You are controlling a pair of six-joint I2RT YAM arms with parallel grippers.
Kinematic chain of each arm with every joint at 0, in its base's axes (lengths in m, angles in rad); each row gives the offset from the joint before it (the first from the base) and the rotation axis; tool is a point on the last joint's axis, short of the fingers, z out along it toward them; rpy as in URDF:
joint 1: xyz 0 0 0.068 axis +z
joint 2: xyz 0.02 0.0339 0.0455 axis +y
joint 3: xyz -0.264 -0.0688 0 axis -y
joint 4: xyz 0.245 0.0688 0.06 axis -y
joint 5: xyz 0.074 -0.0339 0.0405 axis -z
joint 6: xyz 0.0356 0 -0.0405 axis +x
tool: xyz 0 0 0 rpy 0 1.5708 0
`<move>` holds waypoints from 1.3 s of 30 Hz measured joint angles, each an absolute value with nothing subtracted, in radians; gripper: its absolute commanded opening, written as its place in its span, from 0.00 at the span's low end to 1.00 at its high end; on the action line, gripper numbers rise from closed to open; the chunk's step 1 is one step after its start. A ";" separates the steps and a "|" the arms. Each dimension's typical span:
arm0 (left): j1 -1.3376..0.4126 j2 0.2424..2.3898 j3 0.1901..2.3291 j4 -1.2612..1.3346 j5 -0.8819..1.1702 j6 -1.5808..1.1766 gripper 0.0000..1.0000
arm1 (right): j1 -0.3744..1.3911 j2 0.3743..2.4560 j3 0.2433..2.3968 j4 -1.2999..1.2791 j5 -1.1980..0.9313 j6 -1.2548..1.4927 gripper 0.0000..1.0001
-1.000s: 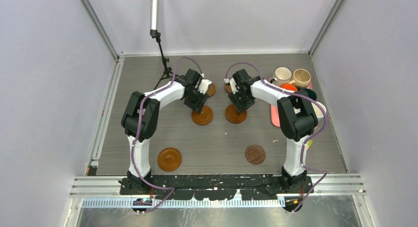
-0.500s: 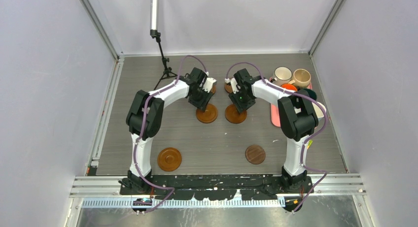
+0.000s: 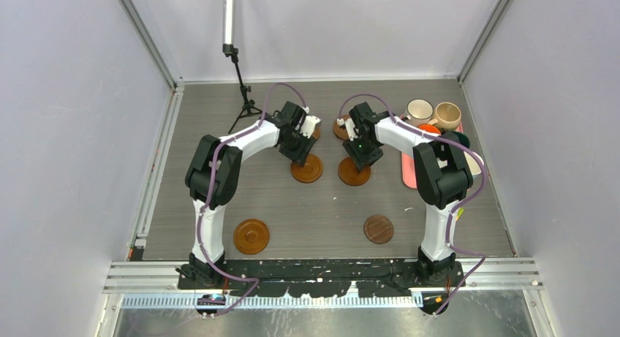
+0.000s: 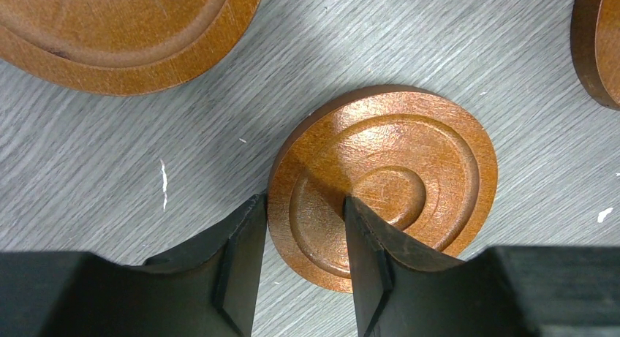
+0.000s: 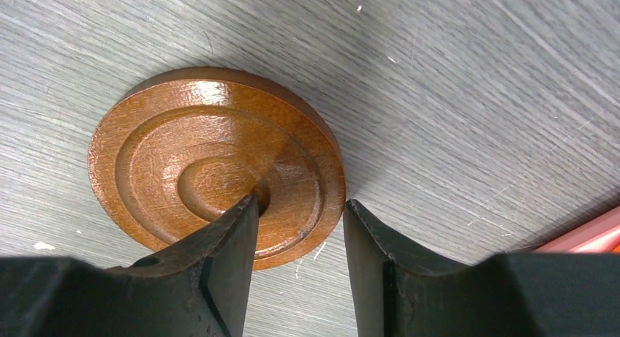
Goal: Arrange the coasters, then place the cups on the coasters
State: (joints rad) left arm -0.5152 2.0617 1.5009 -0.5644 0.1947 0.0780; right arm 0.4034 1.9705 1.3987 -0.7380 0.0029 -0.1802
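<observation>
Now logging centre-left coaster first: flat on grey table, ringed face up, about mid-table. Touched at its rim by left gripper, one finger outside the edge, the other on the grooved top; jaws partly open over the wood.

Logging centre-right coaster just beside it, apart by a narrow strip of table, likewise flat. Touched at its rim by right gripper, one finger on top by the central ring, the other against the outer edge; jaws about half open.

Behind those two, found far-left coaster and far-right coaster, both partly hidden by the wrists. Toward the arm bases, well apart from the rest, found near-left coaster and dark flat coaster, both lying free of the grippers.

Off to the right, noted cups grouped on pink tray: white cup and beige cup at the far end, orange cup and dark green cup just nearer, partly behind the right arm. Cannot tell what else sits behind that arm. All cups seen off the coasters.

At far left of table, noted grey pole on a black tripod.
</observation>
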 measured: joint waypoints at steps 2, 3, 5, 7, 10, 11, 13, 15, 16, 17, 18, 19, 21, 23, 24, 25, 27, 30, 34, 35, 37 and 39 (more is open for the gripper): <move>-0.515 2.062 1.501 -0.564 0.195 0.078 0.45 | 0.403 1.971 1.401 -0.742 0.003 -0.178 0.51; -0.515 2.062 1.501 -0.564 0.195 0.079 0.45 | 0.403 1.973 1.404 -0.746 0.003 -0.176 0.51; -0.515 2.061 1.501 -0.565 0.195 0.082 0.44 | 0.403 1.984 1.417 -0.752 0.004 -0.172 0.51; -0.516 2.061 1.501 -0.566 0.195 0.084 0.44 | 0.403 1.995 1.433 -0.757 0.008 -0.167 0.51; -0.516 2.055 1.492 -0.561 0.196 0.086 0.45 | 0.403 2.006 1.451 -0.757 0.016 -0.157 0.51; -0.516 2.050 1.484 -0.560 0.198 0.086 0.45 | 0.403 2.008 1.454 -0.757 0.018 -0.154 0.51; -0.518 2.038 1.467 -0.561 0.202 0.086 0.44 | 0.403 2.010 1.457 -0.757 0.019 -0.150 0.51; -0.520 2.028 1.454 -0.561 0.205 0.085 0.44 | 0.403 2.010 1.459 -0.758 0.020 -0.147 0.51; -0.521 2.025 1.449 -0.562 0.206 0.084 0.45 | 0.403 2.010 1.460 -0.759 0.021 -0.146 0.51; -0.522 2.023 1.446 -0.563 0.206 0.083 0.46 | 0.403 2.010 1.462 -0.759 0.021 -0.144 0.52; -0.522 2.021 1.443 -0.563 0.207 0.082 0.47 | 0.403 2.010 1.463 -0.759 0.022 -0.143 0.52; -0.522 2.019 1.442 -0.563 0.207 0.082 0.50 | 0.403 2.010 1.464 -0.759 0.021 -0.142 0.52; -0.523 2.016 1.439 -0.566 0.210 0.080 0.56 | 0.403 2.010 1.466 -0.760 0.021 -0.138 0.54; -0.524 2.015 1.438 -0.570 0.210 0.078 0.62 | 0.403 2.010 1.468 -0.761 0.020 -0.134 0.56; -0.524 2.014 1.438 -0.573 0.211 0.078 0.64 | 0.403 2.010 1.471 -0.764 0.017 -0.133 0.58; -0.524 2.013 1.439 -0.577 0.211 0.078 0.66 | 0.403 2.010 1.473 -0.765 0.012 -0.131 0.59; -0.524 2.013 1.447 -0.591 0.211 0.078 0.69 | 0.403 2.010 1.484 -0.773 -0.004 -0.129 0.62; -0.519 2.013 1.459 -0.630 0.213 0.078 0.73 | 0.403 2.008 1.506 -0.784 -0.033 -0.127 0.66; -0.498 2.000 1.479 -0.664 0.255 0.078 0.83 | 0.403 1.974 1.518 -0.790 -0.086 -0.127 0.70; -0.488 1.982 1.479 -0.671 0.275 0.083 0.85 | 0.403 1.955 1.518 -0.796 -0.105 -0.131 0.71; -0.470 1.933 1.477 -0.687 0.313 0.104 0.88 | 0.403 1.897 1.518 -0.817 -0.146 -0.155 0.73; -0.451 1.864 1.467 -0.704 0.348 0.145 0.92 | 0.403 1.839 1.509 -0.827 -0.175 -0.185 0.74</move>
